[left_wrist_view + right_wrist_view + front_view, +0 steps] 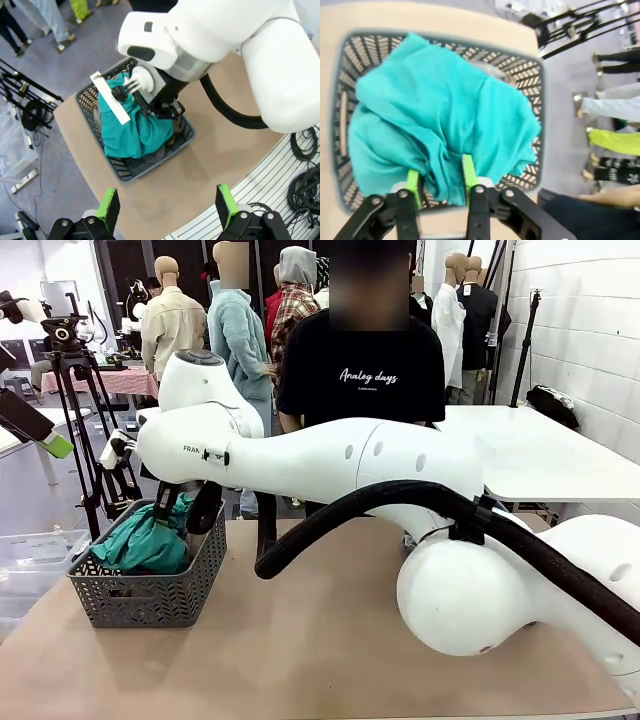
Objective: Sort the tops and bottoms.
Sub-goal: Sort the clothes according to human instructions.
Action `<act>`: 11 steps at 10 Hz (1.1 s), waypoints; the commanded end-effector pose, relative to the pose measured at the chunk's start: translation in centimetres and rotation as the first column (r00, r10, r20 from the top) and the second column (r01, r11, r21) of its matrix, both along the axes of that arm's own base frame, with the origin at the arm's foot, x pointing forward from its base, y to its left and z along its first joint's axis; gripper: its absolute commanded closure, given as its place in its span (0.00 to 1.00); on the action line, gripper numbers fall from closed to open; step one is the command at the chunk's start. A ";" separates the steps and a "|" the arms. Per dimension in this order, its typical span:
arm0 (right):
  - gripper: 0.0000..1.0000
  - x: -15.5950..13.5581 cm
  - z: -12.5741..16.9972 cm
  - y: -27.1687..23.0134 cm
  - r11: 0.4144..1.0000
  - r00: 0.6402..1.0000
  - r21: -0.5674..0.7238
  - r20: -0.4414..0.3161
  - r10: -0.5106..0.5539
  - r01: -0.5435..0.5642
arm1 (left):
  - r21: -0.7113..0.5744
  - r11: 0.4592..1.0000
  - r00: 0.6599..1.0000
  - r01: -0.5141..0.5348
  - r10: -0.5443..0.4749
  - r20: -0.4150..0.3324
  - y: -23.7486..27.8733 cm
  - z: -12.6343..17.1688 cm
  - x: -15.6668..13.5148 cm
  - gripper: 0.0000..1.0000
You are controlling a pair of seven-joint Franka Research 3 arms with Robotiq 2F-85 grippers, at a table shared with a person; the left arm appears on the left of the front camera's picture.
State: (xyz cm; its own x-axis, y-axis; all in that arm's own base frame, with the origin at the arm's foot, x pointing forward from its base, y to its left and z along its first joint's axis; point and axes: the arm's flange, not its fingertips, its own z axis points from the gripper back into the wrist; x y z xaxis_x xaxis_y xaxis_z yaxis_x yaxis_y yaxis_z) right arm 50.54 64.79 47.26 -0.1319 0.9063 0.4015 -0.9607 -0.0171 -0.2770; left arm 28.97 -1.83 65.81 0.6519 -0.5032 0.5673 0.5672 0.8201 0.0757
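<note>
At the bottom centre of the right wrist view, the right gripper (pixel 441 176) has its green pads a little apart, a fold of the teal green cloth top (pixel 440 125) between them; whether they grip it, I cannot tell. This looks like the drop-off step. Next: release, lift clear.

The top fills the dark grey plastic lattice basket (pixel 150 595), grey cloth beneath.

The left gripper (pixel 167 205) hangs open, empty.

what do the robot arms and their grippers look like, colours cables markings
The right arm is glossy white with rounded, bulbous joints, small dark "FRANKA" lettering and a thick black corrugated cable slung along it. The right gripper has black linkage fingers with bolt heads and bright green pads. The left gripper is the same: black fingers, green pads.
</note>
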 end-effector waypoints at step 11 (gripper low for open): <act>0.00 0.1 3.3 -4.0 0.982 0.991 0.138 -0.025 -0.129 0.131 | 0.001 1.000 1.000 -0.004 0.004 0.002 0.2 0.1 0.0 0.00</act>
State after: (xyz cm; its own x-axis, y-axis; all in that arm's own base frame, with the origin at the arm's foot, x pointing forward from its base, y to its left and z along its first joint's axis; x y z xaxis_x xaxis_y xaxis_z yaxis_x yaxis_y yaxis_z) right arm 52.35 62.64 51.75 -0.0295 0.8647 0.5014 -0.9499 0.1319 -0.2833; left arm 28.96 -1.83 65.82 0.6517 -0.5032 0.5675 0.5672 0.8201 0.0759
